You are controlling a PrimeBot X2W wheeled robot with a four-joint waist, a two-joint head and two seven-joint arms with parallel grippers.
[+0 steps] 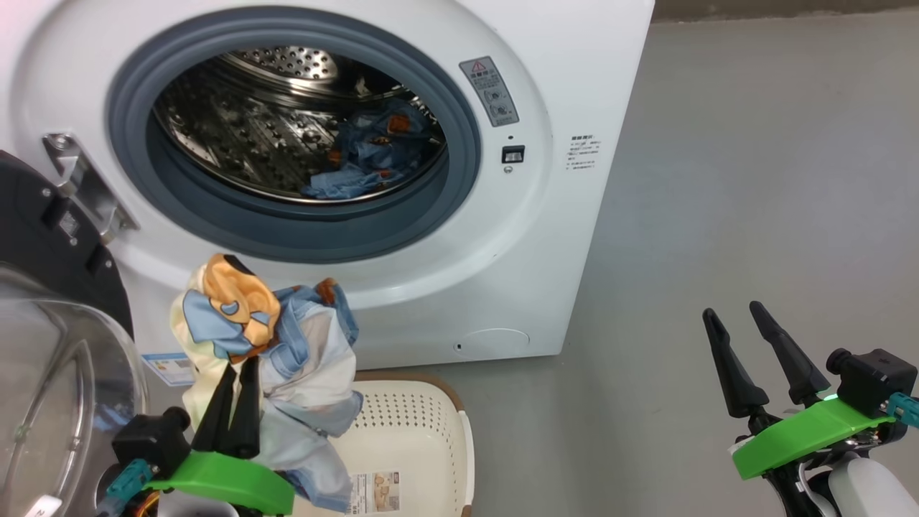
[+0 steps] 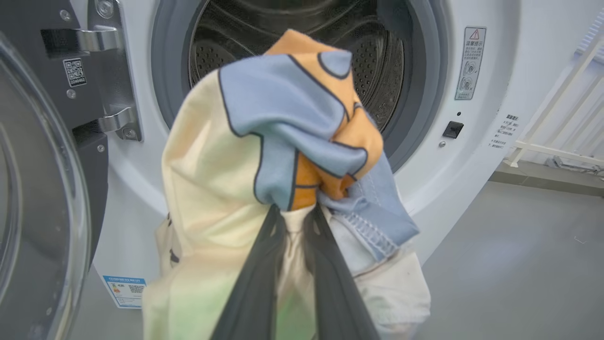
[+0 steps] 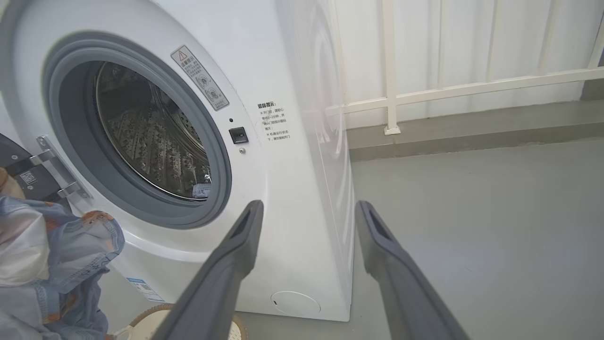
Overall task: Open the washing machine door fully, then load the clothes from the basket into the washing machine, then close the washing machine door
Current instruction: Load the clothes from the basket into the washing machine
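Nearest to us, our left gripper [image 1: 240, 373] is clamped on a bundle of clothes [image 1: 294, 337]. Its two fingers pinch together on the cream and bear-printed blue cloth, so the rest hangs free. We hold it raised above the basket [image 1: 423, 424] and in front of the machine's mouth, which we judge is the lift needed to clear the rim before carrying it in. The basket sits on the floor [image 1: 718, 179] right under the bundle, close against the washing machine [image 1: 574, 108], so each carry is short. A label sticker [image 1: 377, 492] shows on its bottom. Our right gripper [image 1: 732, 310] hangs off to the side, fingers spread apart and holding nothing, out of the left arm's way. The door [image 1: 43, 237] stands swung wide at the left, leaving the opening free. Farther in, the drum [image 1: 244, 136] already holds a heap of blue clothes [image 1: 366, 154]. We count two grippers, one held bundle, one heap in the drum, one basket and one door. How many garments each pile makes up we cannot tell.
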